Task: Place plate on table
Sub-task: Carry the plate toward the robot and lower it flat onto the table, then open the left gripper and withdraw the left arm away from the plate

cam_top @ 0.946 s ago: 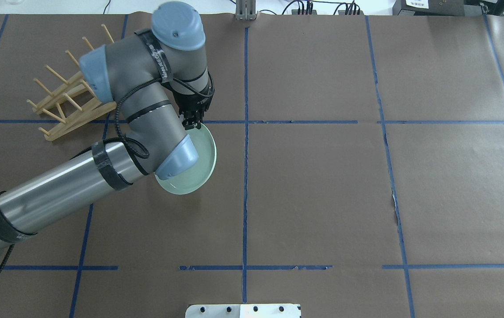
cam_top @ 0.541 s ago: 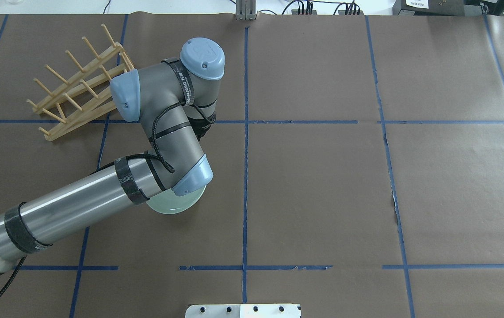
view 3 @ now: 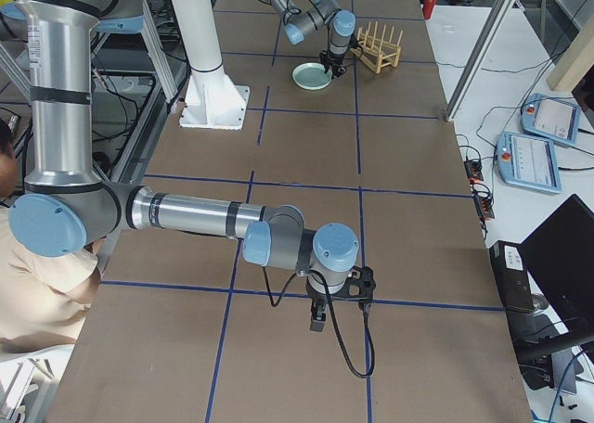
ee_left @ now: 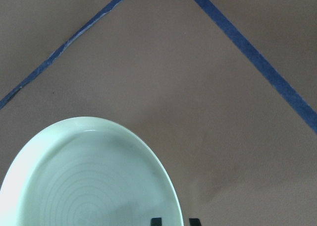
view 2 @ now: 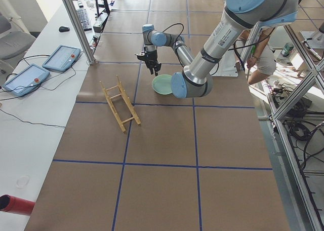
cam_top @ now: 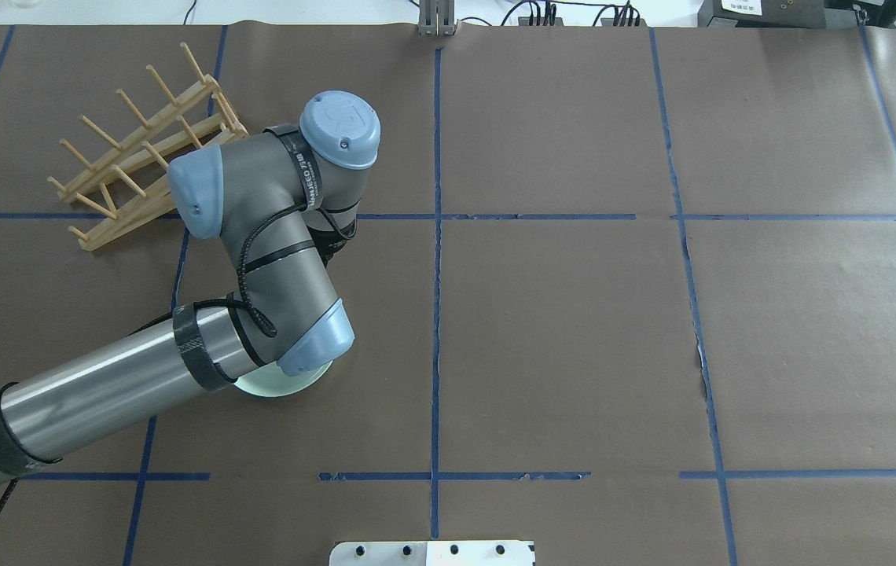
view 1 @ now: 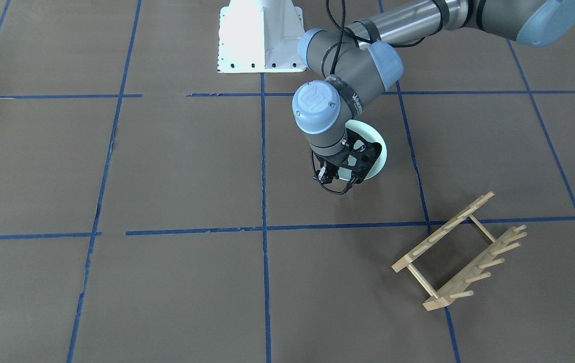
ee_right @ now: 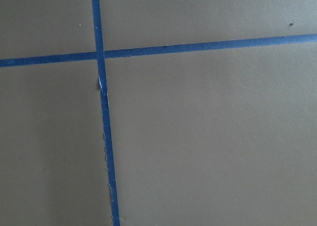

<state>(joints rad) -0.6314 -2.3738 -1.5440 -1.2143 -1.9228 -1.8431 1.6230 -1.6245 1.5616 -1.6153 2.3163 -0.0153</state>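
Note:
The pale mint-green plate [view 1: 370,143] is tilted, low above the brown table [view 1: 166,166], one square in front of the robot base. It also shows in the overhead view [cam_top: 279,385], half hidden under the left arm's elbow, and in the left wrist view [ee_left: 89,181]. My left gripper [view 1: 338,177] points down at the plate's far rim. In the left wrist view its two fingertips [ee_left: 156,221] straddle that rim, opening to let go of it. My right gripper [view 3: 339,304] hangs over bare table far to the right; I cannot tell if it is open.
The light wooden peg rack [cam_top: 141,149] stands empty at the back left, just beyond the left arm's wrist [cam_top: 338,130]. The white robot base [view 1: 260,35] is at the near edge. Blue tape lines [cam_top: 436,314] cross the table.
The left arm has drawn back toward the robot and slightly left. The plate moved with it and went further under the elbow.

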